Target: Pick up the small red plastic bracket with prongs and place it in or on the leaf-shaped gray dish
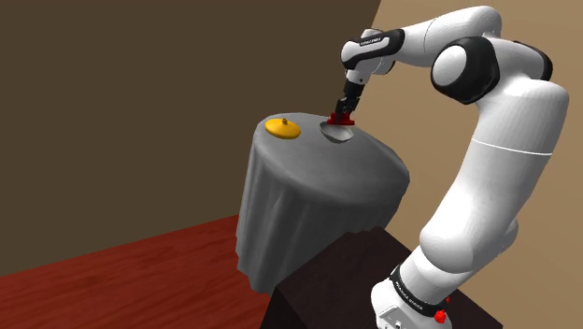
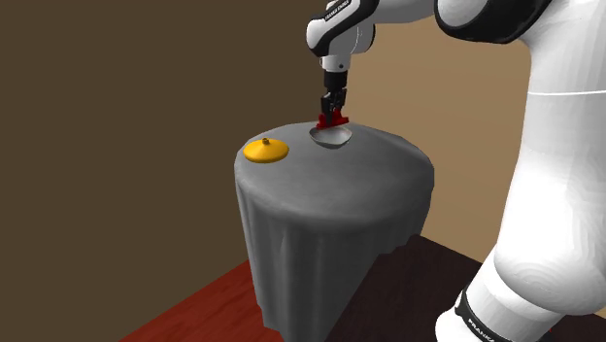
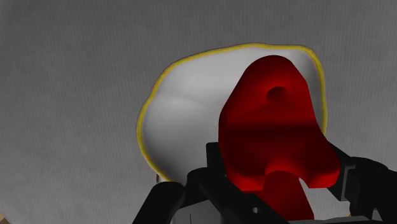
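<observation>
End effector [image 3: 278, 170] clasping bracket [image 3: 270, 127], yellow-rimmed dish [image 3: 184, 108] below

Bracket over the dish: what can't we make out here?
- Prongs of the bracket: wrist view, under its own body and the pincer; too small in the exterior views.
- Gap between bracket and dish: wrist view looks along the pincer; elsewhere too small.
- Part of the dish: wrist view, behind the bracket.
- Yellow thing: too small to identify.
</observation>
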